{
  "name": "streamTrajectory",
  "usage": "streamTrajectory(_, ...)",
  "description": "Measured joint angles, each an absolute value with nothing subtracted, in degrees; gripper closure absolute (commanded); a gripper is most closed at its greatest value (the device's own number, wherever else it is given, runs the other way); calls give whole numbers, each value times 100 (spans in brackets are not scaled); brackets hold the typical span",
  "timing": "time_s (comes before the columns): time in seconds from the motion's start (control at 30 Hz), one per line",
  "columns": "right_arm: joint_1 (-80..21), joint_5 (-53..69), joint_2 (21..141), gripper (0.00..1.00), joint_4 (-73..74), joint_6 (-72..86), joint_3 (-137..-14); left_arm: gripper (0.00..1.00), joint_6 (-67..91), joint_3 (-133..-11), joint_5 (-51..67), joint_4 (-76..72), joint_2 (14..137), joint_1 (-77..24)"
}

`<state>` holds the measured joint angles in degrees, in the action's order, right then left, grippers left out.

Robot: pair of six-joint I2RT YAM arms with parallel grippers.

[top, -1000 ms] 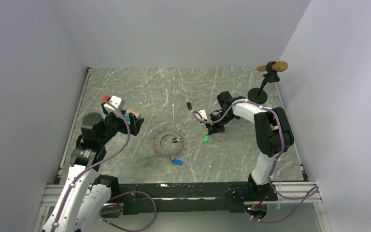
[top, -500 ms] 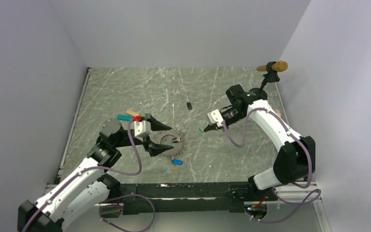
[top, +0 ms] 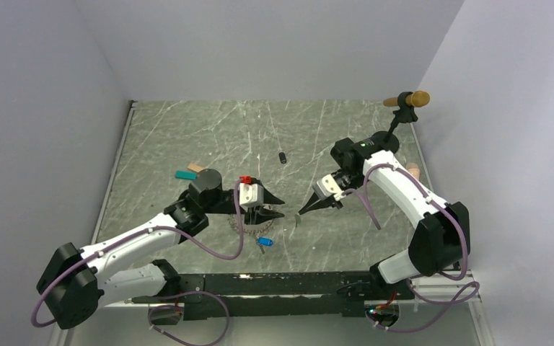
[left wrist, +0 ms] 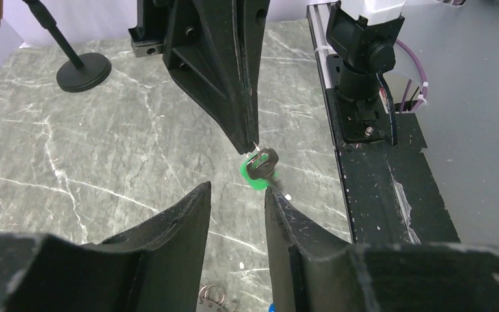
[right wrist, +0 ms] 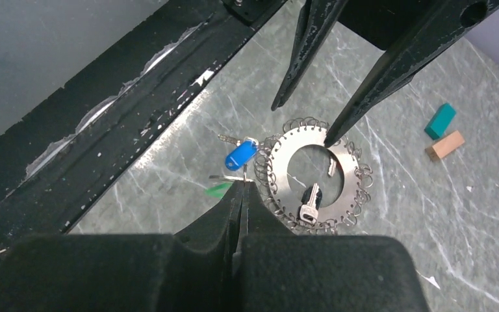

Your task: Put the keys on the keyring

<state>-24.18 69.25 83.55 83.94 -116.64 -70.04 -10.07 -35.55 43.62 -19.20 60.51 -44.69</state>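
Right wrist view gives us the layout: the right end effector (right wrist: 240, 190), pressed together on the upper end of the green key (left wrist: 258, 177), holds it near the keyring (right wrist: 347, 172), which lies flat on the counter (right wrist: 429, 214) with the blue key (right wrist: 240, 155) just beside it. The left end effector (right wrist: 302, 123) is spread, both fingertips in the air well above the ring and pointing toward the green key, so we judge it would have to come down to the ring to close squarely on the band and pin it steady. We would then bring the green key in slowly, pinch firm, so its tag cannot swivel.
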Motion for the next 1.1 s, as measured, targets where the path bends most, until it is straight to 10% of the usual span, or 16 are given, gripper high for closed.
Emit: streamTrajectory(1.1, -2316, 7496, 8606, 100, 8267, -11524, -7004, 60, -1433, -3518, 2714, -1986, 6173, -5266)
